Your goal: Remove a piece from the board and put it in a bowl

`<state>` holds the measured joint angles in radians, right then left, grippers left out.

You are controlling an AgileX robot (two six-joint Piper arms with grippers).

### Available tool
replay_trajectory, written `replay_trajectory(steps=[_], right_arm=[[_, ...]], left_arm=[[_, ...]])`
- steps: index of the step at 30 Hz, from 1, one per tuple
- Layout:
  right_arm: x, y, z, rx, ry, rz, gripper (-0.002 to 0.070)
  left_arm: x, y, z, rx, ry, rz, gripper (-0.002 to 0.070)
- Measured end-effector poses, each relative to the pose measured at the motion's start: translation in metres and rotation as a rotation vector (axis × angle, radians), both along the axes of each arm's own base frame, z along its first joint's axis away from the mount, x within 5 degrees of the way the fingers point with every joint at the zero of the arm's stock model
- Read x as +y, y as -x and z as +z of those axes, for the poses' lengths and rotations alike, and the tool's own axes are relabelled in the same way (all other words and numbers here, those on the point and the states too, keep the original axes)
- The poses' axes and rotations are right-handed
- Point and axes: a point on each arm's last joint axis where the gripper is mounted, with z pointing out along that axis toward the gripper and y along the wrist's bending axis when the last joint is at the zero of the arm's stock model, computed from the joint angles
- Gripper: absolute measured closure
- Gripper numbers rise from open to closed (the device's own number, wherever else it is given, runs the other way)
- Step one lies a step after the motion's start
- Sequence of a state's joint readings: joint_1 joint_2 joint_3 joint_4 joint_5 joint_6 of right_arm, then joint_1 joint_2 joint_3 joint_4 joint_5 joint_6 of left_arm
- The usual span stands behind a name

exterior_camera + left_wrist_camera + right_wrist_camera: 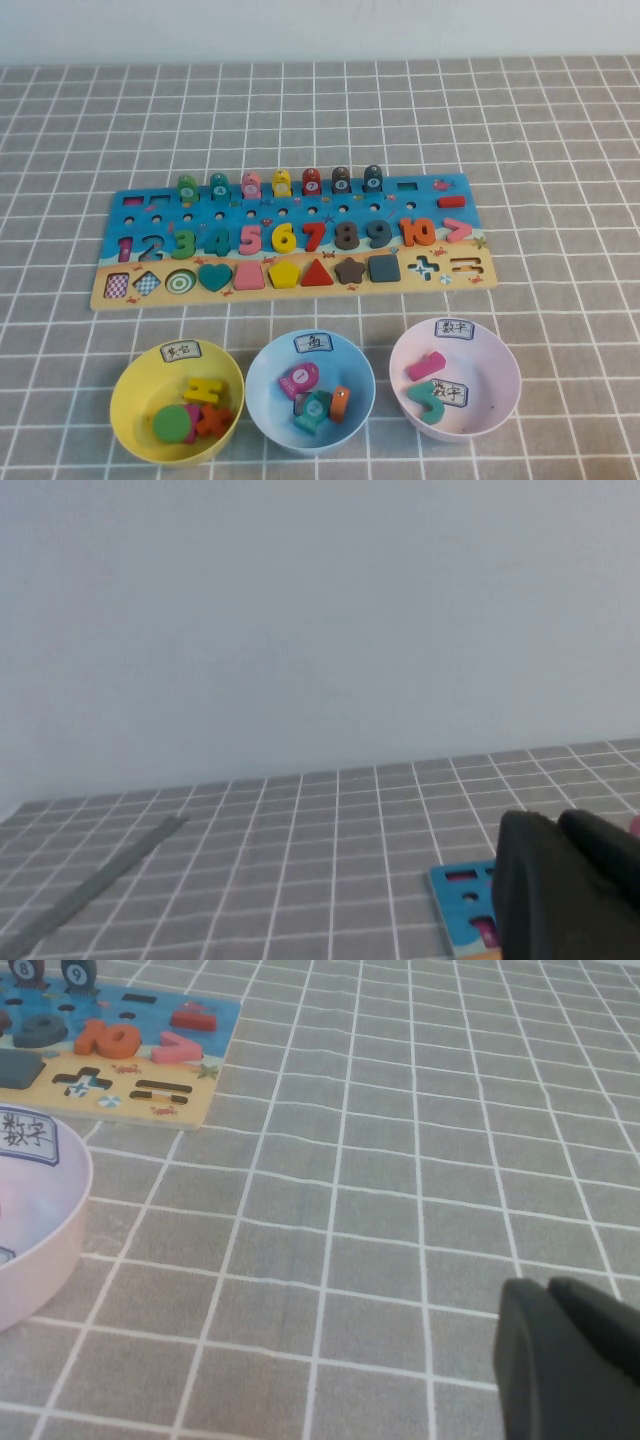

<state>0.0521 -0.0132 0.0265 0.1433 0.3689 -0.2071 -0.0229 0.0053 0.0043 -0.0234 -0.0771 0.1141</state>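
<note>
The green round piece [172, 423] lies inside the yellow bowl [137, 372], beside a yellow, a pink and an orange piece. The board [290, 243] lies behind the bowls. Its round slot [181, 282] is bare, next to the teal heart [215, 276]. Neither arm shows in the high view. My left gripper [557, 826] is shut and empty, raised beside the board's left end [458, 894]. My right gripper [547, 1287] is shut and empty, low over the table to the right of the board [190, 1048].
A light-blue bowl [265, 362] with several pieces stands in the middle. A pink bowl [500, 375] with two pieces stands at the right and shows in the right wrist view [60, 1230]. A grey strip [95, 885] lies on the checked cloth.
</note>
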Motion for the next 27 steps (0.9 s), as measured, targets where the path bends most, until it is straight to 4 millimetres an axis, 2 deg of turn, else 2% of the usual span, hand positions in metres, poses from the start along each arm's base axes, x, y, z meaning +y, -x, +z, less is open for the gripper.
replay_trajectory(steps=[6,14,27], right_arm=[[0.000,0.000,0.000,0.000,0.000,0.000,0.0694],[0.000,0.000,0.000,0.000,0.000,0.000,0.0694],[0.000,0.000,0.000,0.000,0.000,0.000,0.0694]], left_arm=[[0.000,-0.001,-0.017,0.134,0.033,-0.008,0.0675],[-0.001,0.003,-0.044,0.425,0.023,-0.014,0.0675],[-0.001,0.003,-0.047,0.452,0.018,-0.014,0.0675]])
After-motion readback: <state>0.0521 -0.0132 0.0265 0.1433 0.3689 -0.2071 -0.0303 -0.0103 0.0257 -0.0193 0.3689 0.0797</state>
